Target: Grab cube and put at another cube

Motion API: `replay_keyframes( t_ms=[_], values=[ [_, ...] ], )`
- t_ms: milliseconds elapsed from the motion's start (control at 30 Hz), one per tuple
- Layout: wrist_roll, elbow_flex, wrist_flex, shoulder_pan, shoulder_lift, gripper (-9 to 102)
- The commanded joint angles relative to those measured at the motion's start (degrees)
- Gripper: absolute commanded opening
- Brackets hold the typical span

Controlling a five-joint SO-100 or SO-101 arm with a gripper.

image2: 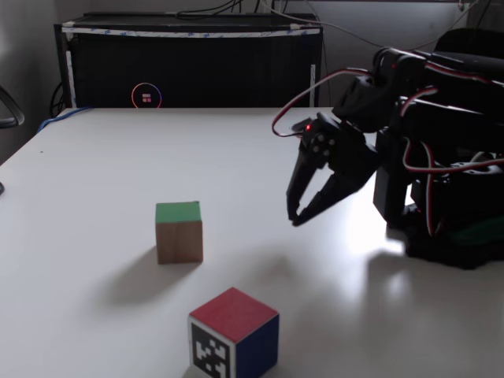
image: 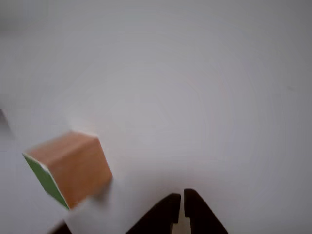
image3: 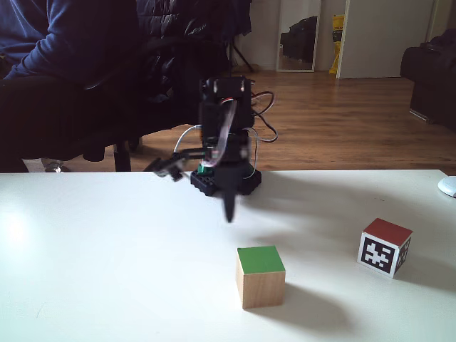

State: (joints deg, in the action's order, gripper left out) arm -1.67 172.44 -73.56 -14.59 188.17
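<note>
Reaching for the cube (image2: 179, 231) is the step you are in: nothing has been grabbed yet. Your gripper (image2: 296, 217) hangs above the white table (image2: 94, 157), its two dark fingers nearly pressed together with only a thin slit between the tips and nothing in them. The cube sits on the table with its green face up, well apart from the fingertips and to their left in the other view (image: 68, 168). The tagged cube (image2: 234, 333) stands near it, red face on top, the two not touching. For the next move you would likely need to spread the fingers, swing over the green-topped cube (image3: 260, 276), line the fingers up with two opposite wooden sides, and then come down around it.
</note>
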Motion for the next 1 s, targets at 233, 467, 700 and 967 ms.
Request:
replay_keyframes(
  t_ms=[233,467,700,967],
  values=[
    [0.1,-38.4,-1.0,-2.5,-37.2,0],
    [5.4,-55.5,4.7,-3.4,-63.6,0],
    [-0.8,-71.8,-3.0,1.1,-82.0,38],
    [0.6,-68.4,-1.7,5.5,-78.6,50]
  ],
)
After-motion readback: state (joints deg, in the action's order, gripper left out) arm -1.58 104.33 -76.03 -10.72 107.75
